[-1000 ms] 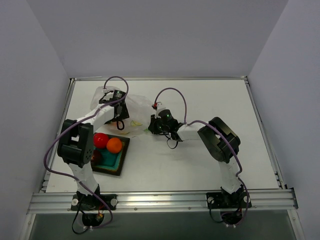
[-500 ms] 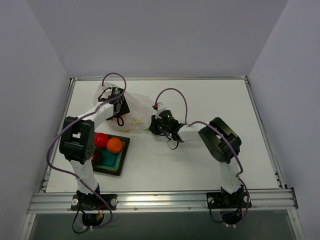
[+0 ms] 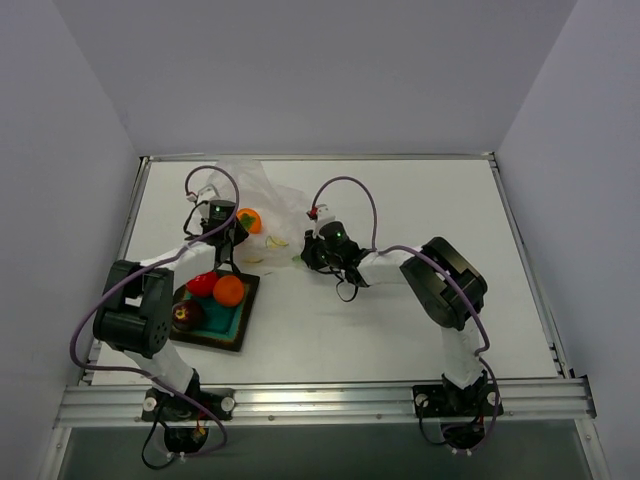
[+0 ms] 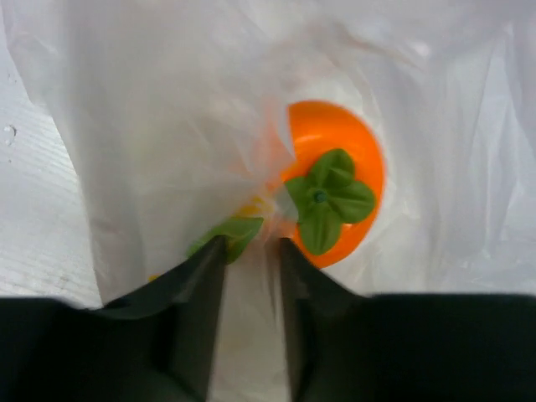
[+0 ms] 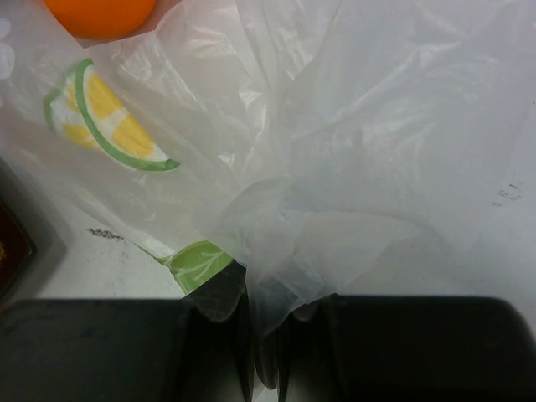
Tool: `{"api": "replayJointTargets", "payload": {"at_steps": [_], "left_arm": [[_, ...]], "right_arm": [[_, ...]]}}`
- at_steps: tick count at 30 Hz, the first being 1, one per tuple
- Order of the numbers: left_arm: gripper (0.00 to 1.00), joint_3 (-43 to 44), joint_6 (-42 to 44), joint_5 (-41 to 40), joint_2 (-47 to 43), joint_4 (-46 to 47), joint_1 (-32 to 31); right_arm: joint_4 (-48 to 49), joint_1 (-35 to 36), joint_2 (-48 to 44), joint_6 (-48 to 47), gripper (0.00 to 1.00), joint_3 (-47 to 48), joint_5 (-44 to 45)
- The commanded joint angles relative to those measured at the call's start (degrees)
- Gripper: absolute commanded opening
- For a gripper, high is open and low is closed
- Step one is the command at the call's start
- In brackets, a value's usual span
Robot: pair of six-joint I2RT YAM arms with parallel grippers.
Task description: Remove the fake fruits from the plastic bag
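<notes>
**The plastic bag [image 3: 272, 200] pinched from one side**

We see thin, crinkled clear film printed with citrus slices, lying on the table [image 3: 400, 320] beyond the dish. Our left gripper [image 4: 251, 251] is slightly open beside the glossy orange fruit [image 4: 352, 151], green-calyxed, inside the film. The right gripper [image 5: 264, 306] clamps a bunched fold. Three smooth round fake fruits [image 3: 229, 290] sit in the square teal dish [image 3: 218, 320].

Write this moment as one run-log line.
left end effector: slightly open at bag | right end effector: pinching bag | orange fruit: in bag | three fruits: in dish
</notes>
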Motion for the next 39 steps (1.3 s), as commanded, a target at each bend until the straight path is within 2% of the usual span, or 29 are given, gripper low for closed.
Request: {"api": "replayJointTargets", "payload": {"at_steps": [1,3,7,10,14,18,26,31,39], "left_arm": [[0.37,-1.49,-3.2,1.23,-0.88,7.5,1.04],[0.46,-0.17,-3.38,0.97,-1.66,3.91,1.04],[0.47,1.67,-3.03,-0.17,-6.49,-1.8,0.69],[0.45,4.57,-0.93,-4.74,-10.97,-9.09,-1.42],[0.57,9.4,0.92,-6.59,-13.7,-19.02,-3.18],[0.59,12.83,2.86,-8.27,-14.15,-22.47,-5.55],[0.58,25.56,6.99,-3.35,1.2,-27.73,-6.52],[0.58,30.5,8.75,-2.64,9.48,-28.8,-5.82],[0.73,34.37,11.38,-1.59,15.73,-29.06,-3.71]], "right_arm": [[0.89,0.84,-2.46,-1.69,0.06,0.17,2.65],[0.63,0.93,-2.55,-1.87,0.06,0.34,2.83],[0.45,1.02,-2.46,-1.95,0.06,0.43,2.83],[0.19,1.02,-2.28,-1.87,0.06,0.69,2.83],[-0.25,1.2,-2.11,-2.04,0.06,0.96,2.74],[-0.51,1.19,-1.93,-2.04,0.06,1.31,2.83],[-0.69,1.28,-2.2,-1.95,0.06,1.13,2.83],[-0.6,1.2,-2.11,-1.87,0.06,1.22,2.66],[-0.69,1.2,-1.58,-1.78,0.06,1.48,2.39]]}}
